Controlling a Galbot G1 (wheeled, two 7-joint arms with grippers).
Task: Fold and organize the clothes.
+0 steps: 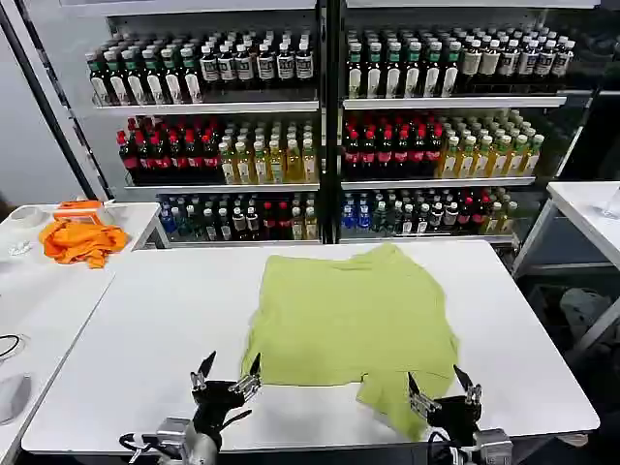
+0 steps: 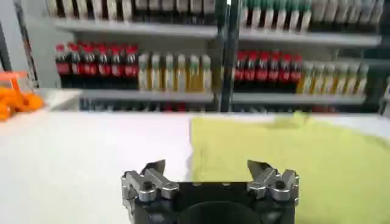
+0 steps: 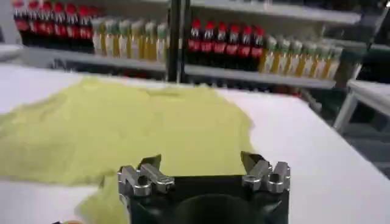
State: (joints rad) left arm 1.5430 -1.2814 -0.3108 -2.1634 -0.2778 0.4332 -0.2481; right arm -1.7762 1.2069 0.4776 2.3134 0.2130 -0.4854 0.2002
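T-shirt (image 1: 349, 315) hem under right pincer (image 1: 444, 386)

— Any lettering legible on the shelf bottles (image 1: 291, 145) at twelve o'clock?
— None; labels too small to make out.
— On the T-shirt (image 1: 349, 320), or the table (image 1: 145, 329)?
— Plain, no print, no numbers or signs.

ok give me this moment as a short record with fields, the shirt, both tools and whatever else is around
shirt: lime-green T-shirt spread on the white table, a flap near the front edge
left tool: open, at the shirt's near left corner, holding nothing
right tool: open, by the near right flap, holding nothing
side table: orange cloth
background: shelves of bottles
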